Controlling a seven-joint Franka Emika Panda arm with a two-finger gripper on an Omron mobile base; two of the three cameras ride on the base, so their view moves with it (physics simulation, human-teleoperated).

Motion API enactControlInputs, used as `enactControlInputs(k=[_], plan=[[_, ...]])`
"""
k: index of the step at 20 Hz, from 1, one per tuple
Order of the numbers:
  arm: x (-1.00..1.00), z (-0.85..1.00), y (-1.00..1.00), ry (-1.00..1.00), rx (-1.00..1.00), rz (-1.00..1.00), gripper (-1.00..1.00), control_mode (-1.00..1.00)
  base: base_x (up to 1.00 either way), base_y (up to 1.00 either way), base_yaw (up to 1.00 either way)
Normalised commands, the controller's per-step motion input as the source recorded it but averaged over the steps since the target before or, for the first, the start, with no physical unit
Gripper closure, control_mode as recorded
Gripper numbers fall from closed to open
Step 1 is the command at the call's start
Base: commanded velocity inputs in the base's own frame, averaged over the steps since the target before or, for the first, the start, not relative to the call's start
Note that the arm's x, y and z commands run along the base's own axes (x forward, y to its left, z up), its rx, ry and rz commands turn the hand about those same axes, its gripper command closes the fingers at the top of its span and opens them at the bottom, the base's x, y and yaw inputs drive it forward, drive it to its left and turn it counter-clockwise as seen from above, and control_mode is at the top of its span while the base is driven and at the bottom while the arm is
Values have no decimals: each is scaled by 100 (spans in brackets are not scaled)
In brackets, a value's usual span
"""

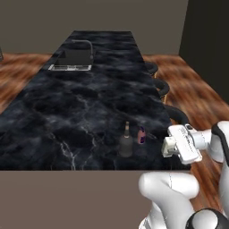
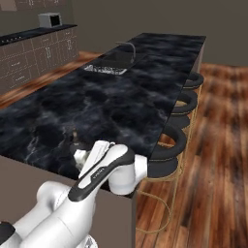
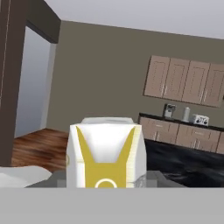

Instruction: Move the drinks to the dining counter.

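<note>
Our gripper (image 1: 166, 146) is clamped on the carton (image 3: 105, 155), held at the near right corner of the dining counter (image 1: 89, 103). We should lower it gently, upright, just right of the can (image 1: 142, 135) and bottle (image 1: 126, 142), keeping it inboard of the edge above the stools (image 2: 181, 116).

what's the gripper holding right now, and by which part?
The gripper is shut on the cream-white carton, gripping it by its two opposite side walls, low on the body. The carton sits upright in the hand view, gable top up.
</note>
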Motion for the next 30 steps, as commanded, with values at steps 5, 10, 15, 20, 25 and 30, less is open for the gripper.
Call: enactControlInputs(k=[5, 10, 15, 20, 25, 30], plan=[[34, -1, -17, 2, 0, 0, 100, -100, 0, 0, 0], [27, -8, -7, 0, 0, 0, 100, -100, 0, 0, 0], [18, -9, -5, 0, 0, 0, 100, -100, 0, 0, 0], [14, -15, -3, 0, 0, 0, 100, -100, 0, 0, 0], [11, -17, 0, 0, 0, 0, 100, -100, 0, 0, 0], [5, -7, 0, 0, 0, -1, 100, -100, 0, 0, 0]])
